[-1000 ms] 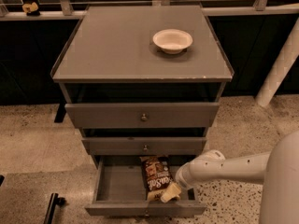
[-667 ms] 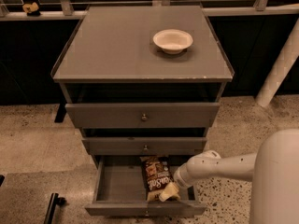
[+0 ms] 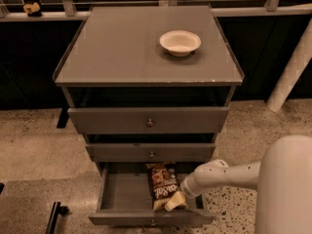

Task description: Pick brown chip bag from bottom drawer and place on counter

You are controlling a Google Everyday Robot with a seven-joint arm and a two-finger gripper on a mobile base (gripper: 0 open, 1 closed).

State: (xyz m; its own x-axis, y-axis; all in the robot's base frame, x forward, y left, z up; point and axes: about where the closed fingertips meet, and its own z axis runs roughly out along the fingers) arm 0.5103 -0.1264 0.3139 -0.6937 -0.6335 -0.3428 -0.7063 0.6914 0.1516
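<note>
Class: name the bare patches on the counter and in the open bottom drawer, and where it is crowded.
Counter: bare left of and in front of the bowl right of the middle. Bottom drawer: bare left of the brown chip bag; crowded at right, with the gripper by the bag.

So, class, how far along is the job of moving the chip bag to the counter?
Done: the drawer is open. In hand: the gripper is down at the bag, which lies in the drawer. Left: lifting it out and setting it on the counter.
</note>
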